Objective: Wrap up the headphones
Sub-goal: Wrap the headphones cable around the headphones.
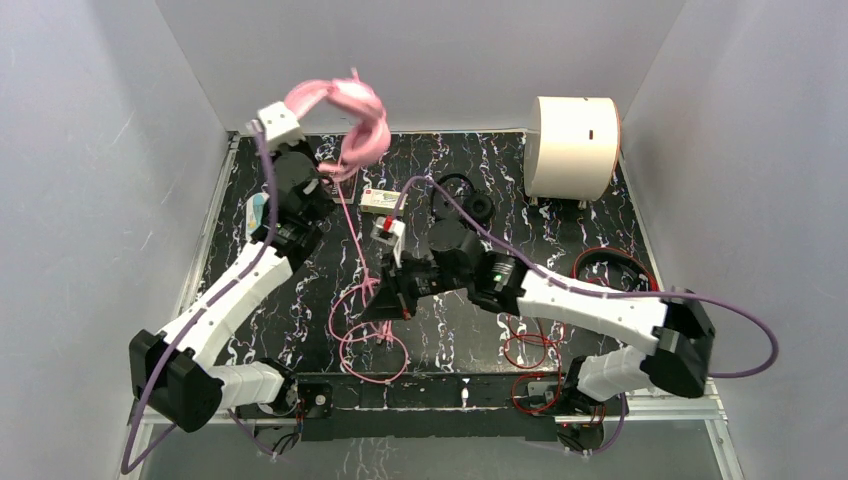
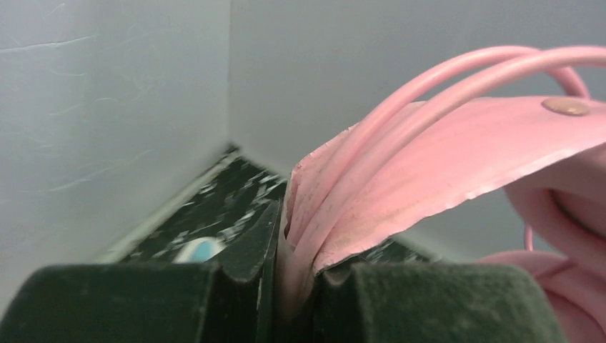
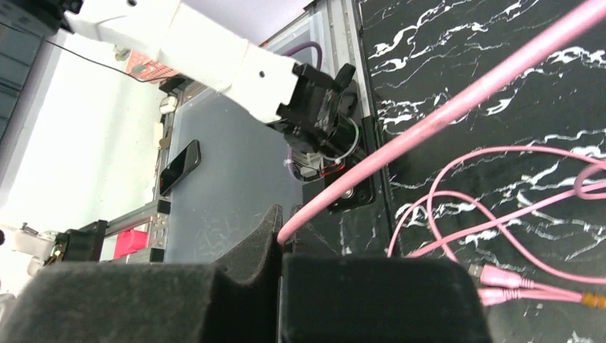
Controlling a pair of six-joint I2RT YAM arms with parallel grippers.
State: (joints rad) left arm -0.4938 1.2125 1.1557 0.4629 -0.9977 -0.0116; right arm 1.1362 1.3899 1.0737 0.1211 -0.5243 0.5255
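My left gripper (image 1: pixel 305 108) is shut on the headband of the pink headphones (image 1: pixel 345 115) and holds them high at the back left; in the left wrist view the pink band (image 2: pixel 400 171) is pinched between the pads. Their pink cable (image 1: pixel 352 235) hangs down to loops on the mat (image 1: pixel 365 345). My right gripper (image 1: pixel 385 292) is shut on this cable; in the right wrist view the cable (image 3: pixel 457 107) runs up from the pads. The black headphones (image 1: pixel 462 205) lie at the back centre. The red headphones (image 1: pixel 610 265) lie at the right, with their red cable (image 1: pixel 528 345).
A white cylinder (image 1: pixel 572 145) stands at the back right. A small white box (image 1: pixel 379 199) lies mid-mat. A white-blue item (image 1: pixel 256 212) lies under the left arm. Grey walls enclose the black marbled mat (image 1: pixel 560 230).
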